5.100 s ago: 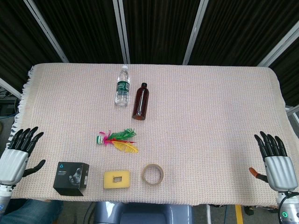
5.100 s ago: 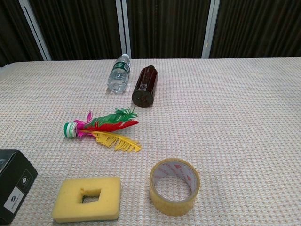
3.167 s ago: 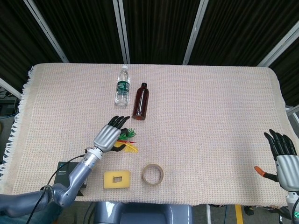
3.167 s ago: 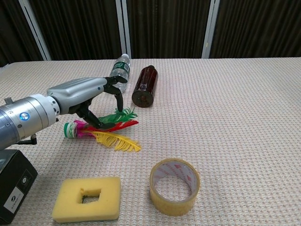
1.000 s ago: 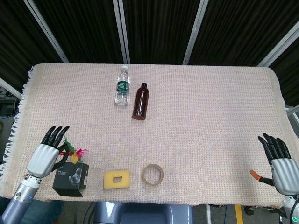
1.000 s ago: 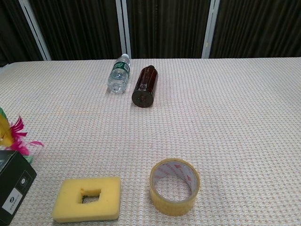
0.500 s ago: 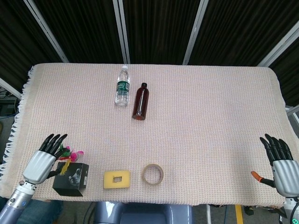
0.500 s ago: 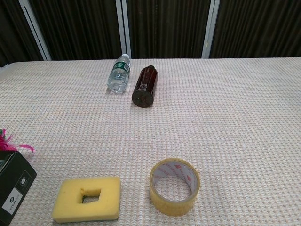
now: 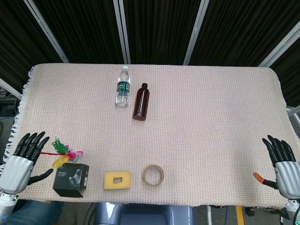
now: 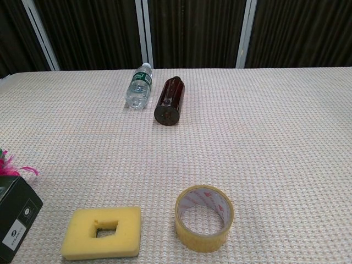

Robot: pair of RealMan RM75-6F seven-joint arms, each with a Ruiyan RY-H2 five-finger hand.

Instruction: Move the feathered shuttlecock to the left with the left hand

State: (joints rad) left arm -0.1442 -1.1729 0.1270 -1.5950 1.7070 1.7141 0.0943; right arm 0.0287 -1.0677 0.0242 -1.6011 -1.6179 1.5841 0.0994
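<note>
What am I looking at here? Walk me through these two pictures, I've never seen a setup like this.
This is a two-armed robot at a table, each arm ending in a human-like hand. The head view looks down from above; the chest view looks across the cloth from lower down.

The left hand and right hand sit at the near corners, fingers spread, holding nothing. They show only in the head view.

On the cloth lie a water bottle, a brown bottle, a tape roll, a yellow sponge, a black box and a feathered shuttlecock, which lies just behind the box, near the left hand.
</note>
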